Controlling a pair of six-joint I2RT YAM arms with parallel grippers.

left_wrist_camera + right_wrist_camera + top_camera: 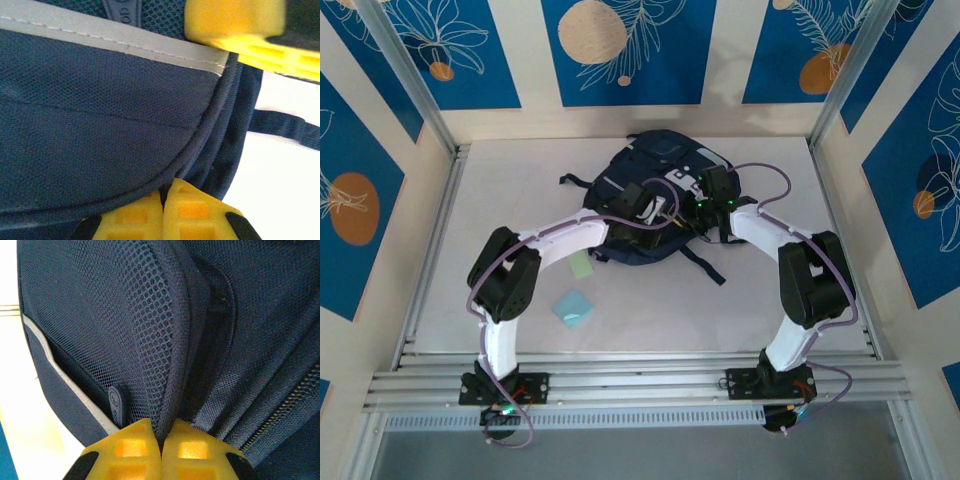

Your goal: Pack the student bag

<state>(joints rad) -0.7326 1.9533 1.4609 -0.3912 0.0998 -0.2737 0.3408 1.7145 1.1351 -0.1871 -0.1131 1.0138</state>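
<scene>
One student bag [630, 170]; one green sheet [582, 267]; one blue square [573, 307]; left arm [570, 235], right arm [760, 228]: two.

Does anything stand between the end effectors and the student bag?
Nothing visible does. The left end effector is closed on a piped seam of the student bag, and the right end effector pinches the piped edge of its mesh panel.

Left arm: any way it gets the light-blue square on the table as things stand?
Probably not yet. The left gripper is shut on the student bag at its seam, so it must let go first. The light-blue square itself lies uncovered on the table, with nothing on top of it.
</scene>
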